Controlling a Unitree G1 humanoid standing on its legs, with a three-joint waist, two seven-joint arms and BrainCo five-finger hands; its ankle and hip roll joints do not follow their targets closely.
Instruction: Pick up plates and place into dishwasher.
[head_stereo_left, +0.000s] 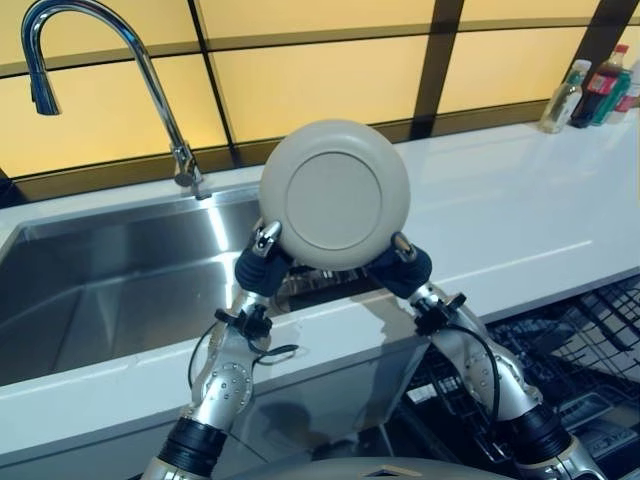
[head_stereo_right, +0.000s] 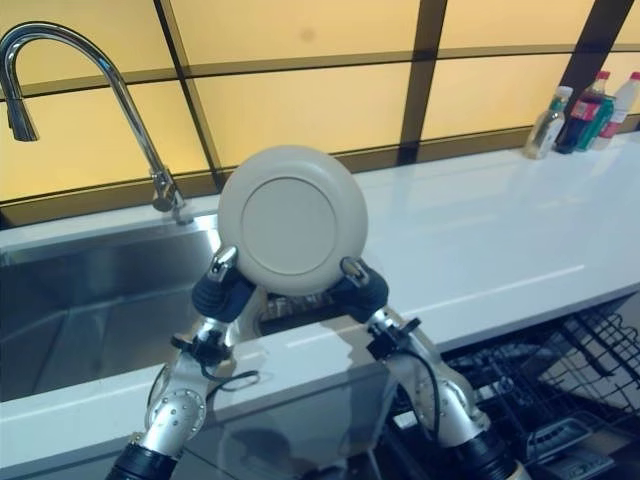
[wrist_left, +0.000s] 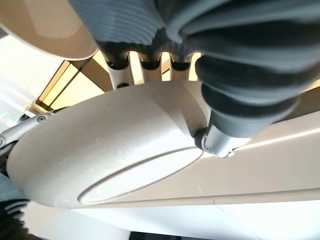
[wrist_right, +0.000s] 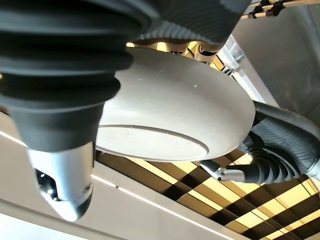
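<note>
Nearest the head camera, reaching from below: right robot hand open at one lower edge of the plate (head_stereo_left: 335, 194), left robot hand clasping the other, thumb lying on its underside, fingers wrapping behind the rim (wrist_left: 117, 75) in the left wrist view. Holding the plate upright in the left hand, base ring facing the camera, above the front lip of the counter (head_stereo_left: 520, 230) and the right end of the sink (head_stereo_left: 110, 280). Hanging clear of both, touching neither counter nor sink as far as can be judged. Standing behind, the tap (head_stereo_left: 100, 70) at the sink's back edge; far off at the counter's right end, a few bottles (head_stereo_left: 595, 90).

Waiting low on the right, below the counter edge: the dishwasher rack (head_stereo_left: 590, 350), pulled out, dark wires showing, slots near the robot hands hard to make out.

Judging the step: pick-up done, carrying under way, placing not yet begun. Calling next for swinging the plate rightward and down past the counter lip, keeping it on edge so the rim meets a gap between tines, and probably keeping one robot hand free when lowering, since both arms reaching into the rack together looks awkward. Risking a knock of the rim against the counter edge on the way down.
</note>
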